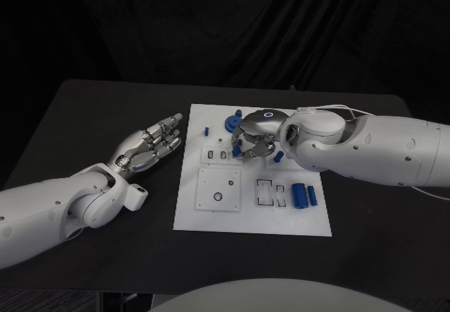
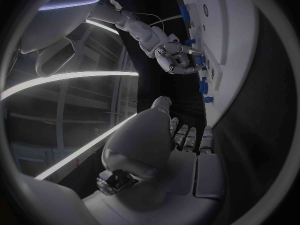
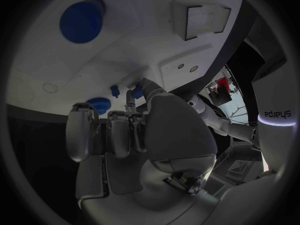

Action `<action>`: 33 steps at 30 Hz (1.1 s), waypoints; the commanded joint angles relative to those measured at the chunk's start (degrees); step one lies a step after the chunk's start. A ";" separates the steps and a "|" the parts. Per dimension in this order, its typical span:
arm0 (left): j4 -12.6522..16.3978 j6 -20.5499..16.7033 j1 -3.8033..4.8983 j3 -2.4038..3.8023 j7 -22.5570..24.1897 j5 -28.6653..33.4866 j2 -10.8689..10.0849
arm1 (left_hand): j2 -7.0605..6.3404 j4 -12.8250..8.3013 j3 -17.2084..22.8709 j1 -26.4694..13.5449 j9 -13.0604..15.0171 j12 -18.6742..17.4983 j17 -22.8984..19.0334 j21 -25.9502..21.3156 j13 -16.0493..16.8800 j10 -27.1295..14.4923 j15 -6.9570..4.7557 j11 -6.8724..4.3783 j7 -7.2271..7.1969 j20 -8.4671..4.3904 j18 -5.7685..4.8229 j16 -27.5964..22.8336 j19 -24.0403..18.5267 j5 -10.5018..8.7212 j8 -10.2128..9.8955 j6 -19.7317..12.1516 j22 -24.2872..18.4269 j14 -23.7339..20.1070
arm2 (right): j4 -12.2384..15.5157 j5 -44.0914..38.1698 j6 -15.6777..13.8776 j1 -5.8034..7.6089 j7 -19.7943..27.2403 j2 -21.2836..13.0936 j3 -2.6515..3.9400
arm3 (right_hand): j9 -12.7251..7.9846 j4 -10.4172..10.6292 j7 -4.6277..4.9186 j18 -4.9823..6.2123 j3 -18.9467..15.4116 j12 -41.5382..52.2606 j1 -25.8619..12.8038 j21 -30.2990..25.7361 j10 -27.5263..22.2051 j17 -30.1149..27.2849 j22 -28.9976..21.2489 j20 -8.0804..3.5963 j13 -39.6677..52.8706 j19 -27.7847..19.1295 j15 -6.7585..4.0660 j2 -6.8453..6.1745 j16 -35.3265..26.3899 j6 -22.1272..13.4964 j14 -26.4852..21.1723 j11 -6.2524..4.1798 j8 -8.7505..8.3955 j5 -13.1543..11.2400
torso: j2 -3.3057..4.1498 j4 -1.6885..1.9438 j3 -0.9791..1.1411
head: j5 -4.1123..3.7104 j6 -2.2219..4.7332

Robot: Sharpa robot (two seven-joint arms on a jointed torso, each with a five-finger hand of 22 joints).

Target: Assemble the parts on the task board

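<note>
R hand (image 1: 255, 138) is over the upper-middle of the task board (image 1: 251, 218), fingers curled down round a small blue part (image 1: 254, 155); looks pinched, so I'd judge the step is seating that piece, and next calls for lining it up w/ a socket and pressing straight down. L hand (image 1: 150, 146) hovers wide, holding nothing, above the table at 9 o'clock of the board. Part's long axis can't be told under the fingers; the two blue cylinders (image 1: 304, 195) at 4 o'clock of the board lie w/ long axes 12-to-6.
</note>
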 commanded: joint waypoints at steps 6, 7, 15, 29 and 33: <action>-0.06 0.73 -0.06 0.04 7.92 0.13 0.10 | -0.38 0.07 0.50 -0.35 -0.06 0.19 -0.06 -0.34 0.03 -0.01 0.31 0.38 0.14 0.44 -0.71 -0.21 -0.15 -0.37 -0.10 -0.38 -0.05 -0.03 | -0.01 -0.33 0.99 -0.18 -1.45 0.10 0.00 | -0.76 -0.43 0.14 0.44 -0.11 0.15 -0.41 -0.52 5.97 11.61 11.45 0.55 15.05 0.18 0.55 -1.00 -0.40 -1.67 4.73 0.64 -1.73 0.14 | -0.01 -0.09 0.01 | 0.09 -0.15; -0.07 0.74 -0.06 0.04 7.92 0.13 0.11 | -0.38 0.07 0.50 -0.35 -0.06 0.19 -0.06 -0.34 0.03 -0.01 0.31 0.38 0.14 0.44 -0.71 -0.21 -0.15 -0.37 -0.10 -0.38 -0.05 -0.03 | -0.01 -0.33 0.99 -0.19 -1.44 0.12 0.00 | -0.94 -0.46 0.17 0.45 -0.09 0.15 -0.49 -0.54 5.97 11.54 11.45 0.59 15.05 0.18 0.59 -1.08 -0.46 -2.00 4.70 0.67 -2.12 0.15 | -0.02 -0.11 0.01 | 0.11 -0.18; -0.17 0.81 -0.06 0.04 7.86 0.13 0.15 | -0.38 0.07 0.50 -0.35 -0.06 0.19 -0.06 -0.34 0.03 -0.01 0.31 0.38 0.14 0.44 -0.71 -0.21 -0.15 -0.37 -0.10 -0.38 -0.05 -0.03 | -0.04 -0.33 0.29 -0.19 -1.10 0.23 0.00 | -0.07 -1.27 -0.08 0.45 0.34 0.15 -0.01 -0.56 5.97 11.76 11.48 0.65 15.05 0.27 0.57 -0.61 -0.28 1.15 4.79 0.54 -0.80 0.12 | 0.01 -0.06 0.01 | 0.07 -0.24; -0.19 0.84 -0.07 0.04 7.77 0.13 0.01 | -0.35 0.08 0.60 -0.38 -0.07 0.17 -0.06 -0.34 0.01 -0.07 0.35 0.39 0.20 0.46 -0.74 -0.21 -0.15 -0.47 -0.11 -0.45 -0.05 -0.03 | 0.10 -0.50 -3.03 -0.18 -0.05 -0.04 0.02 | 2.98 -3.02 -1.62 0.37 0.75 0.15 0.53 -0.26 5.97 12.10 11.64 -0.06 15.05 0.55 -0.33 0.35 0.00 5.25 4.94 -0.61 2.69 0.09 | 0.01 -0.01 -0.01 | 0.26 -0.29; -0.12 0.80 -0.07 0.04 7.74 0.13 -0.08 | -0.35 0.08 0.60 -0.38 -0.07 0.17 -0.06 -0.34 0.01 -0.07 0.35 0.39 0.20 0.46 -0.74 -0.21 -0.15 -0.47 -0.11 -0.45 -0.05 -0.03 | 0.66 -3.85 -3.16 0.08 -0.71 -0.33 0.03 | 3.58 -3.31 -1.80 0.39 0.85 0.15 0.57 -0.37 5.97 12.00 11.61 -0.22 15.05 0.51 -0.46 0.44 -0.10 5.84 4.90 -0.76 3.23 0.10 | 0.01 -0.02 -0.01 | 0.53 -0.23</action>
